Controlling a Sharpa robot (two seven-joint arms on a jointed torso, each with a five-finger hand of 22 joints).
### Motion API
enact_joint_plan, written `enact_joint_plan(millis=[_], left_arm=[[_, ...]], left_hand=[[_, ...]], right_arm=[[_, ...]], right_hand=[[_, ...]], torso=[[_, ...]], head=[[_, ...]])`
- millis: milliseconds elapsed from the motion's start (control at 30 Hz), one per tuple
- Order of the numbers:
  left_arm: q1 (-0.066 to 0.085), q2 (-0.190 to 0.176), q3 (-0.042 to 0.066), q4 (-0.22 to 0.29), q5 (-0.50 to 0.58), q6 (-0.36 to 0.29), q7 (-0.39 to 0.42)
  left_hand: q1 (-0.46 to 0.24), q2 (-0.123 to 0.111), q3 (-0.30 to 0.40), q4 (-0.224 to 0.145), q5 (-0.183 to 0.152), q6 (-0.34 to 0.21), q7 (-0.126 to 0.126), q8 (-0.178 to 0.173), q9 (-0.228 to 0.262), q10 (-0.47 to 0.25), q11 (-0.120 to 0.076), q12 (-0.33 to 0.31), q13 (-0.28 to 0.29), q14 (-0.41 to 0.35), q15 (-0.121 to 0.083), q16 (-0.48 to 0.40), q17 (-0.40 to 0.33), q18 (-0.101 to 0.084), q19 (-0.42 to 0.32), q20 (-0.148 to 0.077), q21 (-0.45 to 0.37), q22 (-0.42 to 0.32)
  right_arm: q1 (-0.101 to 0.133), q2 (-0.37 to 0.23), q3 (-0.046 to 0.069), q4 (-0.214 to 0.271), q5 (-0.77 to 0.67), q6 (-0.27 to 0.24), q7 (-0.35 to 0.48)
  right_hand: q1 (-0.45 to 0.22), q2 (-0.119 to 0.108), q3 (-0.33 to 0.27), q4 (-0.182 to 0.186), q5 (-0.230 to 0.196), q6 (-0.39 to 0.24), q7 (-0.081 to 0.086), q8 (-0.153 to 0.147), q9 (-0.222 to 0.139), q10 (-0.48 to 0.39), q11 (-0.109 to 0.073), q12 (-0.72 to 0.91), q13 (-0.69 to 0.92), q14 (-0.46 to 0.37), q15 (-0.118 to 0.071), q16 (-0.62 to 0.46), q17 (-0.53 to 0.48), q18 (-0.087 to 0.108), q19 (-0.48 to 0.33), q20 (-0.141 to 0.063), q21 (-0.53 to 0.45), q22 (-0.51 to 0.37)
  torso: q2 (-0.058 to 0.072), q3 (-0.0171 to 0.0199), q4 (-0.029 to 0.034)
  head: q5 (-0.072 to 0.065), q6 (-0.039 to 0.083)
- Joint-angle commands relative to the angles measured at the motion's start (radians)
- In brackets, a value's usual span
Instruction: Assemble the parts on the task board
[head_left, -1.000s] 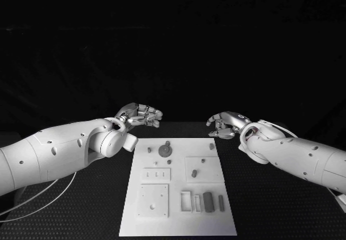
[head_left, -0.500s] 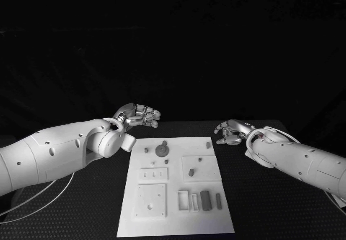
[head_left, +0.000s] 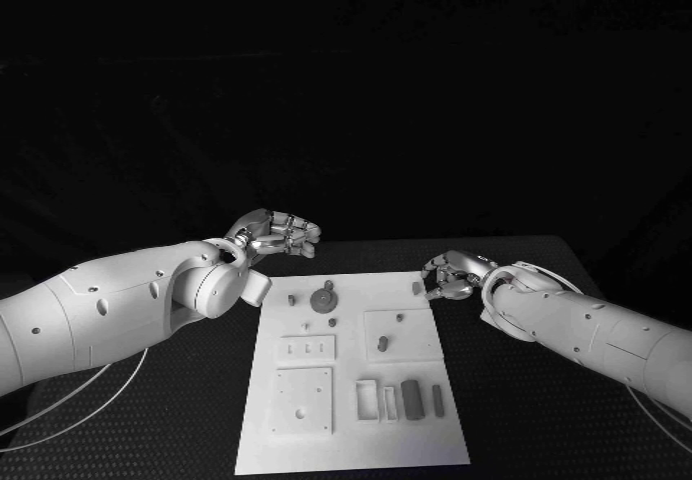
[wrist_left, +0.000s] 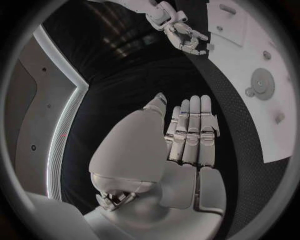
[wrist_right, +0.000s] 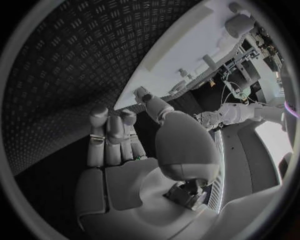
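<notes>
The white task board (head_left: 361, 370) lies flat in the lower centre of the head view on the black textured surface (head_left: 534, 420), long axis running away from the robot. The parts lie on top of the board. A round gear-like disc (head_left: 326, 297) sits near the upper edge, with small pegs (head_left: 293, 299) beside it. An oval piece (head_left: 382, 342) lies on the square plate right of centre. Dark bars (head_left: 413, 398) lie beside the empty white frames near the lower right. A square plate (head_left: 304, 399) at lower left has one larger hole and several small ones.

The left hand (head_left: 277, 232) hovers above the surface just beyond the board's upper left corner, fingers curled in, nothing between them. Judged a waiting pose, clear of the work.

The right hand (head_left: 449, 274) sits low at the board's upper right corner, just beside a small dark part (head_left: 418, 289) on that edge. Its fingers are drawn together. Whether they touch or pinch the part cannot be told. In the right wrist view the fingers (wrist_right: 111, 135) lie side by side, extended, nothing visibly held. Likely an approach to that edge part; assembly looks barely begun.
</notes>
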Motion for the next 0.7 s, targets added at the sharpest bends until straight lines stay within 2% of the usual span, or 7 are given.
enact_joint_plan(millis=[33, 200, 467, 700], left_arm=[[0.0, 0.003, 0.001, 0.005, 0.003, 0.019, 0.01], [0.0, 0.0, 0.001, 0.009, 0.002, 0.018, 0.01], [0.0, 0.0, 0.001, 0.01, 0.002, 0.018, 0.009], [0.0, 0.0, 0.001, 0.01, 0.002, 0.018, 0.008]], left_hand=[[-0.006, 0.001, 0.004, -0.001, 0.005, -0.002, -0.004, 0.001, 0.001, 0.007, -0.001, 0.001, 0.001, 0.005, -0.001, -0.004, 0.001, 0.013, 0.002, 0.002, -0.006, 0.001], [-0.006, 0.001, 0.004, -0.001, 0.005, -0.002, -0.004, 0.001, 0.0, 0.007, -0.001, 0.001, 0.001, 0.005, -0.001, -0.004, 0.002, 0.013, 0.002, 0.002, -0.006, 0.002], [-0.006, 0.001, 0.003, -0.001, 0.005, -0.002, -0.004, 0.001, 0.0, 0.007, -0.001, 0.0, 0.001, 0.005, -0.001, -0.005, 0.002, 0.013, 0.002, 0.002, -0.006, 0.002], [-0.007, 0.0, 0.003, 0.0, 0.005, -0.004, -0.003, 0.0, 0.0, 0.007, -0.001, 0.0, 0.001, 0.005, -0.001, -0.005, 0.003, 0.012, 0.002, 0.002, -0.006, 0.002]], right_arm=[[-0.002, 0.005, 0.0, -0.01, 0.01, 0.029, 0.018], [-0.004, 0.013, 0.0, -0.008, 0.017, 0.037, 0.022], [-0.004, 0.023, -0.002, -0.016, 0.025, 0.043, 0.023], [-0.004, 0.028, -0.003, -0.021, 0.028, 0.049, 0.023]], right_hand=[[-0.002, -0.004, 0.0, -0.001, 0.001, -0.006, 0.001, -0.005, -0.001, -0.008, -0.004, 0.006, -0.001, -0.008, -0.002, 0.001, -0.001, 0.059, -0.008, 0.002, -0.002, 0.013], [-0.003, 0.003, 0.001, 0.0, 0.001, -0.006, -0.001, -0.002, 0.001, -0.01, -0.005, 0.006, -0.001, -0.011, -0.004, 0.002, -0.001, 0.059, -0.009, 0.003, -0.002, 0.013], [-0.019, 0.031, 0.001, 0.002, 0.001, 0.002, -0.004, 0.008, 0.007, -0.013, -0.009, 0.009, -0.002, -0.015, -0.007, 0.006, -0.001, 0.059, -0.012, 0.006, -0.001, 0.015], [-0.025, 0.056, 0.005, 0.003, 0.001, 0.002, -0.003, 0.011, 0.01, -0.014, -0.008, 0.011, -0.003, -0.017, -0.007, 0.008, -0.002, 0.059, -0.013, 0.007, 0.001, 0.015]], torso=[[0.002, -0.0001, 0.0014], [0.003, -0.0001, 0.002], [0.002, -0.0001, 0.0028], [0.001, 0.0006, 0.0007]], head=[[0.004, -0.002], [0.005, -0.004], [0.006, -0.008], [0.008, -0.007]])
